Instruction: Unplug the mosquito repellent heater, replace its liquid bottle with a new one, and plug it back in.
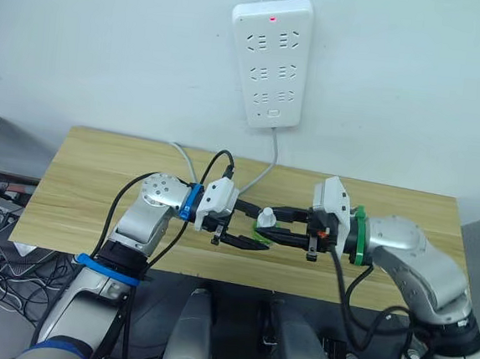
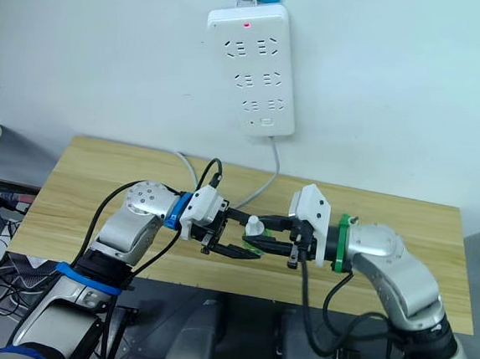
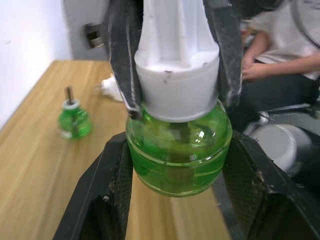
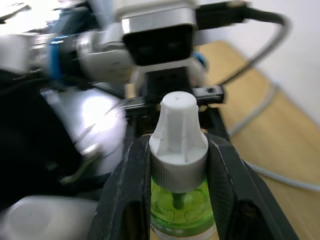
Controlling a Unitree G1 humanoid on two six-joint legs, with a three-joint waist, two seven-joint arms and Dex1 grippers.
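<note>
Right gripper [image 4: 176,150] black fingers clamp the white domed screw cap of the tiny translucent green plastic bottle [image 3: 178,149], left gripper [image 3: 175,165] black fingers clamp its green body, both holding it well above the light wooden table [image 1: 97,175], between the two arms. Second tiny green bottle [image 3: 74,119], capless with thin wick rod up, stands upright on the table well apart. Long white power strip [image 1: 271,60] hangs on the wall behind, red light on, grey cable dropping to the table.
</note>
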